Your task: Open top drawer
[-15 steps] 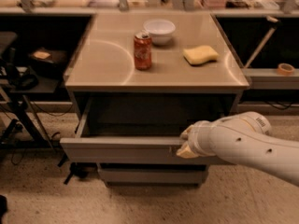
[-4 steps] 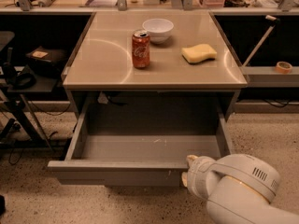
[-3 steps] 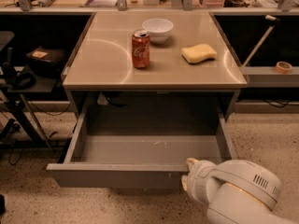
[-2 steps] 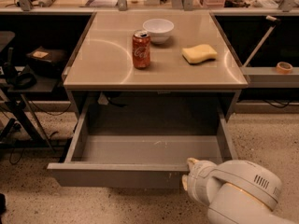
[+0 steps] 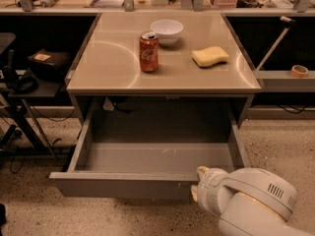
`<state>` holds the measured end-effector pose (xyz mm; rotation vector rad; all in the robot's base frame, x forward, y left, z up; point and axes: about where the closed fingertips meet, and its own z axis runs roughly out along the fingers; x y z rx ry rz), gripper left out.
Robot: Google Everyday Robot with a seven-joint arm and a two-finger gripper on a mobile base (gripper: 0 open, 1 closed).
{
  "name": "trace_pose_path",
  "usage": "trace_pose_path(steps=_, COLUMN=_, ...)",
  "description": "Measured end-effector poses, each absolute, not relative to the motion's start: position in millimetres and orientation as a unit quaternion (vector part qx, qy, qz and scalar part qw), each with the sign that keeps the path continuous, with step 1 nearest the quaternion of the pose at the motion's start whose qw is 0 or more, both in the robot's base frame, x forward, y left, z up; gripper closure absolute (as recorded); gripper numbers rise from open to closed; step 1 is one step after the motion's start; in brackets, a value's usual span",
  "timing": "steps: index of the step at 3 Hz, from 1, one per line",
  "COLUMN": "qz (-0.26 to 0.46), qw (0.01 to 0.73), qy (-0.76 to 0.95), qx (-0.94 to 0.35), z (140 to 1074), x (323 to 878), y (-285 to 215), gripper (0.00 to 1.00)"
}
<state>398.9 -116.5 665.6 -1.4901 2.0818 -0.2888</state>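
Top drawer (image 5: pixel 128 183): pulled well out from under the table, toward the camera; flat grey front without a handle, shallow grey tray behind it, a few small white marks on the tray floor right of centre.
Drawer position: directly beneath the tabletop, its side walls running back into the dark cavity of the frame.
Gripper (image 5: pixel 199 181): at the right end of the drawer front, against its top edge; its pale fingertips show past the arm, spread apart; whether they are clamped on the edge cannot be told.
Arm (image 5: pixel 251 203): bulky white housing with a small vent grille, filling the lower right corner and covering the right part of the drawer front.
Table (image 5: pixel 108 65): beige, glossy top carrying 3 objects.
Soda can (image 5: pixel 148 52): red, upright, near the middle of the top.
Bowl (image 5: pixel 166 31): white, just behind and right of the can.
Sponge (image 5: pixel 210 56): yellow, lying flat, right of the can and apart from it.
Tape roll (image 5: pixel 298 71): on a low shelf right of the table.
Floor (image 5: pixel 34 205): speckled, pale.
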Motion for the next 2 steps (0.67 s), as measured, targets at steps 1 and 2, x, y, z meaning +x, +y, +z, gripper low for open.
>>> trace_pose_path(steps=1, qz=-0.108, qw=0.279, qy=0.776, qx=-0.555, z=665.6, x=398.9, y=-116.5, gripper=0.12)
trace_pose_path(steps=2, qz=-0.108, qw=0.279, qy=0.776, qx=-0.555, z=665.6, x=398.9, y=-116.5, gripper=0.0)
